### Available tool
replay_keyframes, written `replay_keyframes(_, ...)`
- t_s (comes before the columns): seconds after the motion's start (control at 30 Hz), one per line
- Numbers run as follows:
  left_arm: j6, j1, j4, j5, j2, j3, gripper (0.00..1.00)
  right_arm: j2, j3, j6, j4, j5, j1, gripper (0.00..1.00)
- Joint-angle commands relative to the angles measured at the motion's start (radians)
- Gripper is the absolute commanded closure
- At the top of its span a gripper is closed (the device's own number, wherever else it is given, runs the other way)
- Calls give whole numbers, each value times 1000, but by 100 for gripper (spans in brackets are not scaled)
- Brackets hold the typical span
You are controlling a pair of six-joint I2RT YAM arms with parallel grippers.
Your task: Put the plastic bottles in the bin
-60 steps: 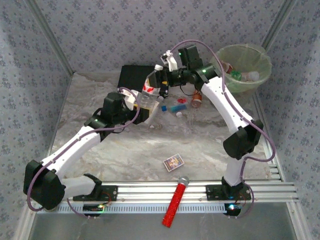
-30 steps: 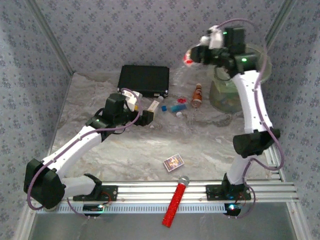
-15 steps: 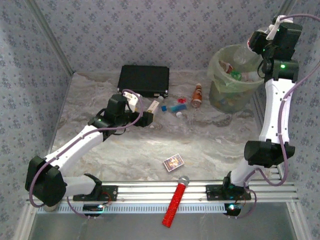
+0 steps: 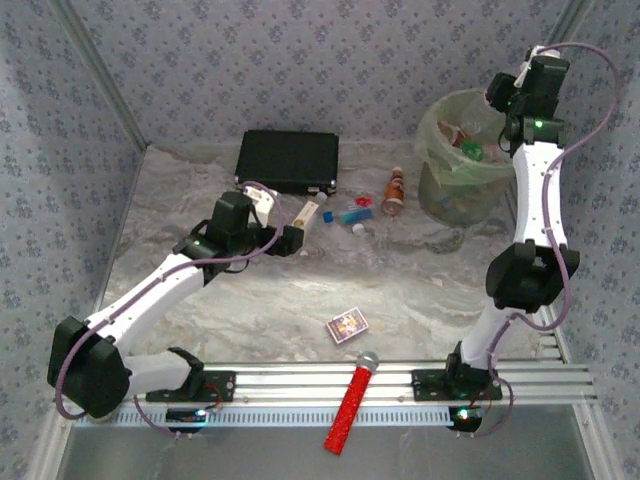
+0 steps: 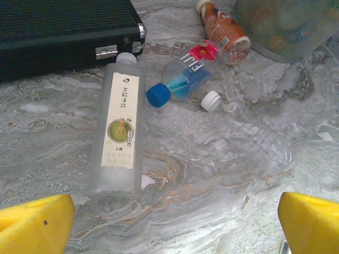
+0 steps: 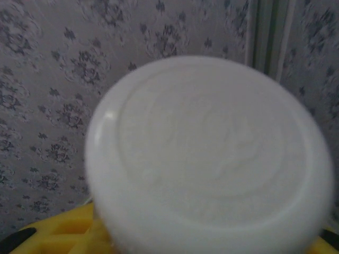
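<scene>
Left of the bin [image 4: 440, 190], the left gripper [image 5: 175, 222] hovers low over the bench [image 5: 212, 211] with jaws wide. The frosted bottle [image 5: 117, 132] lies just ahead, probably light, stiff and slick, and best pinched across its middle. Above the bin's rim the right arm rears upright, the right gripper [image 4: 500, 98] clamped on a white-ended bottle [image 6: 212, 159].

clear bottle with the blue cap [image 5: 183, 79]: you can read "fiji" in white capitals on its label, beside a pink flower.
frosted bottle [image 5: 119, 132]: you see a column of dark east asian characters on its cream label, above a round green picture; they are too small to make out.
orange-brown bottle [image 5: 222, 29]: its label print is too small for you to read.
card box [image 4: 347, 325]: you can read nothing on it.
</scene>
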Motion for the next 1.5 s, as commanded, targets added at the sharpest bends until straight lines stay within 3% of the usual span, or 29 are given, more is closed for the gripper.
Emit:
replay_keyframes(0.0,-3,-6,-21,-20,-34,-7,2,32,31,58,-19,-56,-3,52)
replay_keyframes(0.27,0,-6,-24,-26,-43,-15,2,57,-17,137,-142,-125,-9,51)
replay_keyframes(0.53,3,-6,-26,-31,-43,-15,2,-6,-177,219,-133,-165,-20,48)
replay_keyframes(0.7,6,-6,-29,-30,-41,-12,2,-19,-144,212,-171,-200,-24,34)
replay_keyframes(0.87,4,-6,-25,-26,-31,-10,2,-4,38,164,-317,-186,-18,12)
replay_keyframes(0.97,2,-7,-21,-25,-25,-10,2,-2,129,134,-386,-140,-11,6)
replay_keyframes(1.13,6,-7,-22,-25,-18,-11,2,-8,180,90,-399,-57,-8,10)
replay_keyframes(1.27,6,-7,-24,-22,-10,-7,2,75,268,88,-417,-63,-20,25)
replay_keyframes(1.47,10,-6,-40,-27,-22,-12,2,218,409,78,-392,-83,-35,35)
